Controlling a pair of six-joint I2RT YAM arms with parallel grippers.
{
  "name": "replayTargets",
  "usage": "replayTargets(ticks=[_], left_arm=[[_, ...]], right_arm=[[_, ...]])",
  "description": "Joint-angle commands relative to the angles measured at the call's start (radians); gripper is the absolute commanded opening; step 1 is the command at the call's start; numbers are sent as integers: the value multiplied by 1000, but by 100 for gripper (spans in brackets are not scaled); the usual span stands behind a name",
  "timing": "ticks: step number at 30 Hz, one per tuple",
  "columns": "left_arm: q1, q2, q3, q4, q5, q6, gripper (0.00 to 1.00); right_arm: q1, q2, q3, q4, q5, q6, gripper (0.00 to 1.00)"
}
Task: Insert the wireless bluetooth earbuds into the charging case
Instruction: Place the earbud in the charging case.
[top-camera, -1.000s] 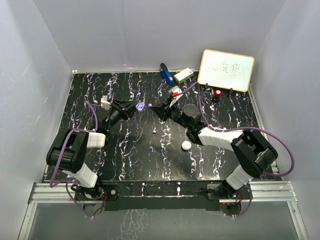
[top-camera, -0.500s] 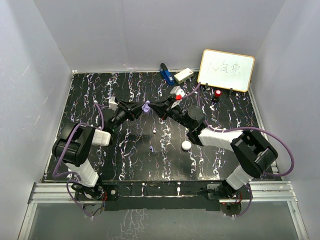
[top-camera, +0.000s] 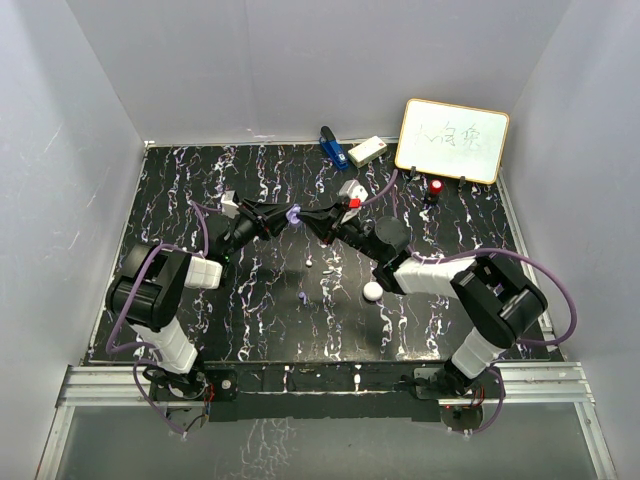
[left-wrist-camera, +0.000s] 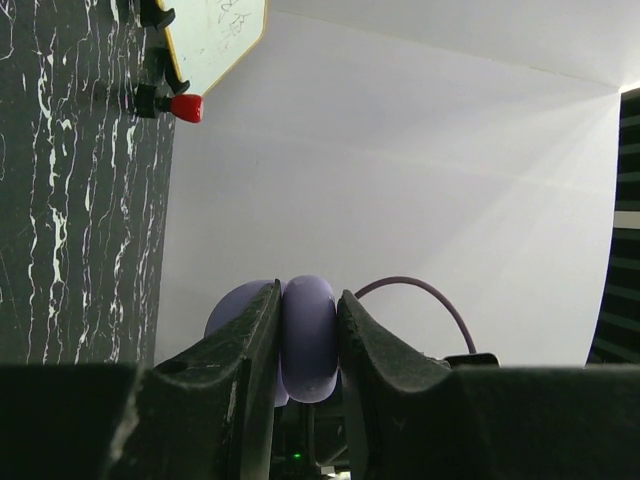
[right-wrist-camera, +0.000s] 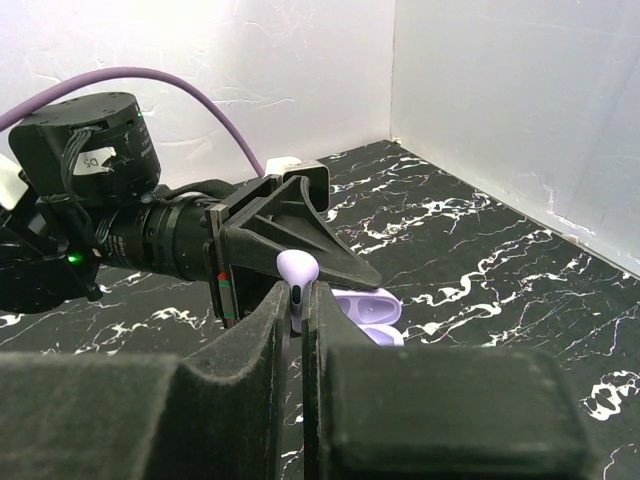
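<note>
The right gripper (right-wrist-camera: 297, 292) is pinched shut on a pale purple earbud (right-wrist-camera: 298, 266), holding it by the stem. Just past it is the open purple charging case (right-wrist-camera: 366, 306). The left gripper (left-wrist-camera: 308, 296) squeezes it tight, up in the air. The bud is not in yet (very close, I think). On the table (top-camera: 200, 180) lie another purple bud (top-camera: 303, 298), a white bud (top-camera: 311, 262) and a round white case (top-camera: 372, 290), so most of the job is left.
</note>
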Motion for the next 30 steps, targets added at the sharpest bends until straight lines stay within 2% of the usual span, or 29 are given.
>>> replayTargets(ticks=[1,30], left_arm=[[-6,-62,33,37,39,15,0],[-10,-141,71,-105,96,111,0]], right_arm=[[-9,10,6,85,-12,-16,0],[-30,63,17,97,-41,3,0]])
